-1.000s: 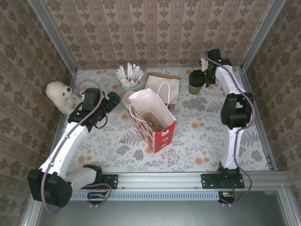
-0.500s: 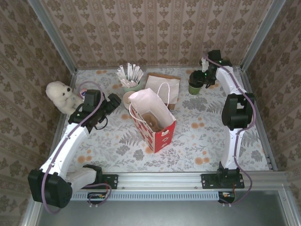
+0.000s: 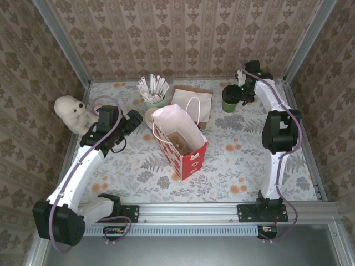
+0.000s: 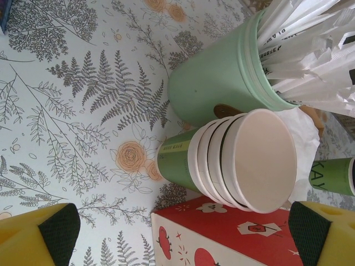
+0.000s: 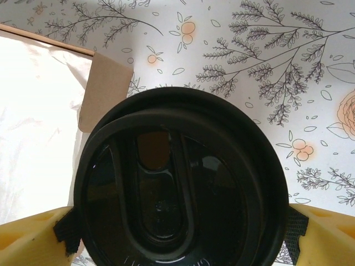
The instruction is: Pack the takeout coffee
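While one takeout coffee (image 3: 231, 97) stands, one red bag (image 3: 186, 145)

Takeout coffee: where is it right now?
The takeout coffee stands at the back right of the table in the top view, just right of the flat paper bag, with the right gripper straddling its black lid.

Right end effector (image 3: 239, 94) has edged slightly lower and closer around the small dark green paper cup with round black plastic lid (image 3: 229, 98), barely nudging it.
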